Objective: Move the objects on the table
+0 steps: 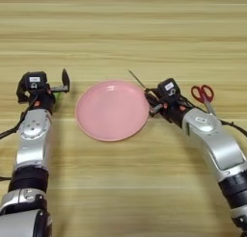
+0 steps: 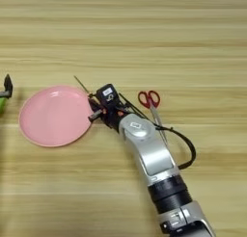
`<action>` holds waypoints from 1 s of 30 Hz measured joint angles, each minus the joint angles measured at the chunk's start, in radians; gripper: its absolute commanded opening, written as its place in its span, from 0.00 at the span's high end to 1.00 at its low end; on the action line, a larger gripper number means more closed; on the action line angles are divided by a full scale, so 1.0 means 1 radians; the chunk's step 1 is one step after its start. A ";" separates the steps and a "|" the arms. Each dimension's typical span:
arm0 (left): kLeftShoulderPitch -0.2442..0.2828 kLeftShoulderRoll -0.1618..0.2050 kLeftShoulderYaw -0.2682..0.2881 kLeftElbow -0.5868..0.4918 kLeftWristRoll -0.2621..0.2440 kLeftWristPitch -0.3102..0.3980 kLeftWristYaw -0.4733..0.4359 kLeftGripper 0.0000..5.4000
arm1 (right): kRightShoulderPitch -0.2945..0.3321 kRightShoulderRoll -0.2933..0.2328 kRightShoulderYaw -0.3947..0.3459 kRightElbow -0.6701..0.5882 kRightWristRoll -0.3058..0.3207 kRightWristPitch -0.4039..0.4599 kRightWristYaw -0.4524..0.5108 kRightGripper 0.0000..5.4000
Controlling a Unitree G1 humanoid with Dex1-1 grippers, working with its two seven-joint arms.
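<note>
Right end effector sits at the right rim of the pink plate. A thin dark stick slants up and to the left from its fingertips. The fingers look closed on the stick's lower end, though the grip point itself is crowded by the wrist hardware, so I note that as likely, not certain. Whether it is one stick or a pair lying together I cannot tell.

Red-handled scissors lie flat on the desk just behind the right forearm, handles away from the robot, blades pointing back toward it and partly hidden under the arm. A black cable loops off the forearm beside them.

Left end effector is to the left of the plate, apart from it. One black finger stands up clearly; the fingers are apart. It looks idle.

No screwdriver or pen shows in either view.

Judgement: the step in hand is carrying the stick, probably toward the plate, since the stick's held end is already at the rim. The next move calls for a short shift left so the stick hangs over the plate's centre, then a low release so it does not roll off. The scissors look like the next item; the elbow must clear them when the arm swings back.
</note>
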 measured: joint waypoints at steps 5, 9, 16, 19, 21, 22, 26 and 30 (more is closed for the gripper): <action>0.000 -0.001 0.000 0.000 0.000 0.000 0.001 0.00 | -0.033 0.017 0.017 0.047 0.002 0.015 0.031 0.84; 0.001 -0.001 0.000 -0.002 0.000 0.000 0.002 0.00 | -0.058 0.044 0.042 0.050 0.002 0.024 0.051 0.84; 0.004 -0.003 0.000 -0.005 0.000 0.001 0.003 0.00 | -0.082 0.061 0.048 0.077 0.003 0.024 0.065 0.84; 0.004 -0.003 0.000 -0.005 0.000 0.002 0.003 0.00 | -0.091 0.069 0.048 0.111 0.004 0.023 0.073 0.84; 0.005 -0.004 0.000 -0.005 0.000 0.002 0.004 0.00 | -0.092 0.075 0.048 0.126 0.004 0.023 0.074 0.84; 0.005 -0.004 0.000 -0.005 0.000 0.002 0.004 0.00 | -0.093 0.078 0.048 0.132 0.004 0.023 0.074 0.84; 0.005 -0.004 0.000 -0.005 0.000 0.002 0.004 0.00 | -0.094 0.079 0.048 0.147 0.003 0.023 0.075 0.75; 0.006 -0.004 0.001 -0.005 -0.001 0.002 0.004 0.00 | -0.100 0.079 0.048 0.149 0.003 0.023 0.075 0.65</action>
